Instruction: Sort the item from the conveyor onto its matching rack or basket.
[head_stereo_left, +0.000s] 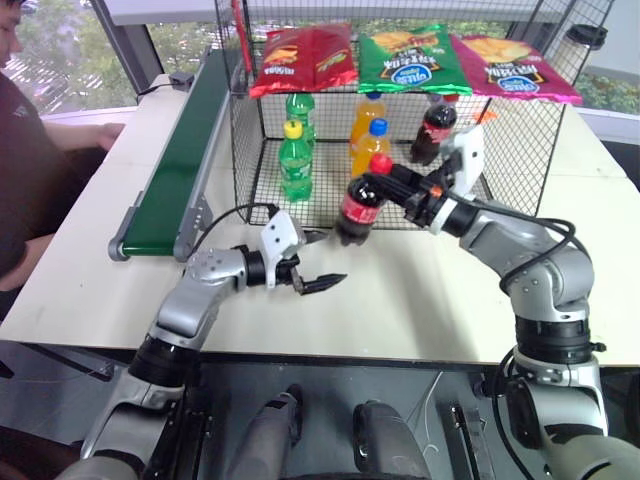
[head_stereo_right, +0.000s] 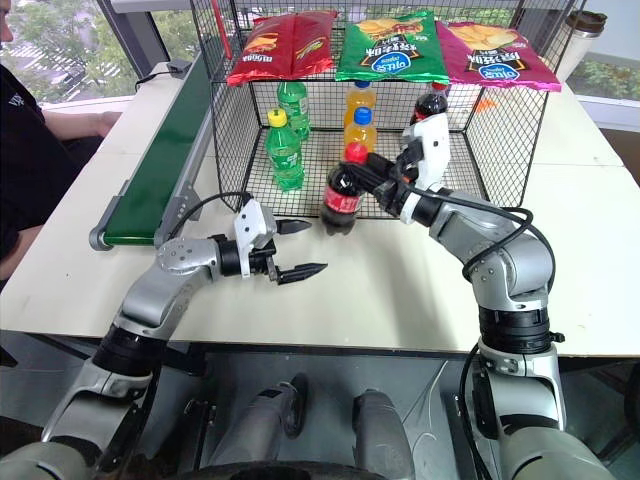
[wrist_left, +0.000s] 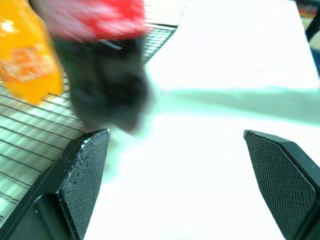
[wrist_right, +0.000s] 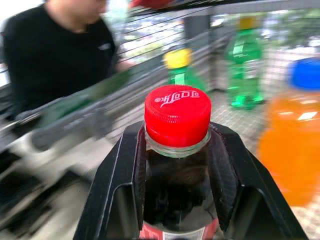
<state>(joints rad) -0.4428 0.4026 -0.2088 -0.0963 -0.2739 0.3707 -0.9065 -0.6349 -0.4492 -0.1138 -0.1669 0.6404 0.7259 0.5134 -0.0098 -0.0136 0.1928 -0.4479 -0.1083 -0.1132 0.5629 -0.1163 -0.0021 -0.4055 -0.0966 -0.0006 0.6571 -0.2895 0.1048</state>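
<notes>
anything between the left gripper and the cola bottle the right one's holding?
Nothing. In the left eye view, bare white table separates the open left gripper from the cola bottle gripped by the right gripper. The left wrist view shows the same bare stretch.

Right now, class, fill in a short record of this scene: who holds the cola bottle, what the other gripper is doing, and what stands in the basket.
held item: cola bottle, at the basket's open front
holder: right gripper, shut on its neck
left gripper: open, empty, over the table
basket: two green bottles, two orange bottles, one more cola bottle
conveyor: nothing on it
</notes>
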